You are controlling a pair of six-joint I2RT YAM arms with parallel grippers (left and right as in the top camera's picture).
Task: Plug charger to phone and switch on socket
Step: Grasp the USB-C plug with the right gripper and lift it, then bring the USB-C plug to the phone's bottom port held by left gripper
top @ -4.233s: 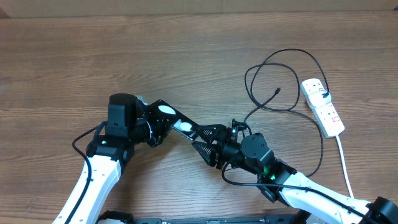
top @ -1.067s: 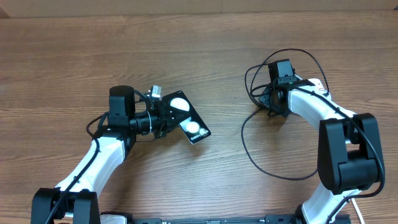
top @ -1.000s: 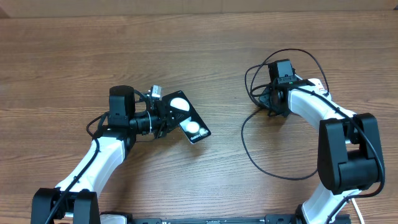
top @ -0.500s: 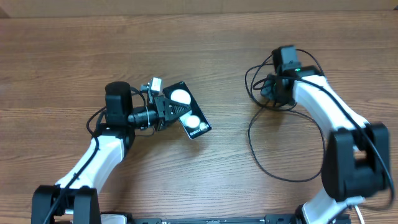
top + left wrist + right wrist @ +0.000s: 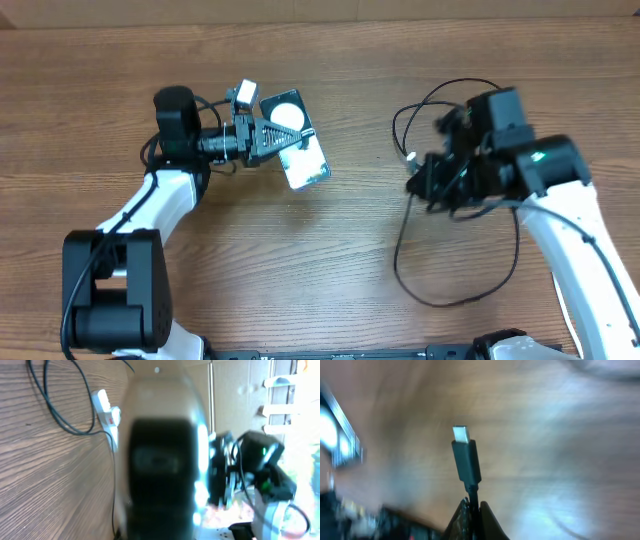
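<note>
Charger plug (image 5: 464,457) is pinched just behind its head by right gripper (image 5: 471,510), centre-right in overhead view. Left gripper (image 5: 265,140) clamps phone (image 5: 300,158), upper left, well apart. Pls align tip w/ port, push straight. Loose cable loops (image 5: 450,302) may drag; socket (image 5: 106,409) shows only in left wrist view.

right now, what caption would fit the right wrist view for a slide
Right gripper pinches the charger below its plug, metal tip upright, over the blurred wooden table.
</note>
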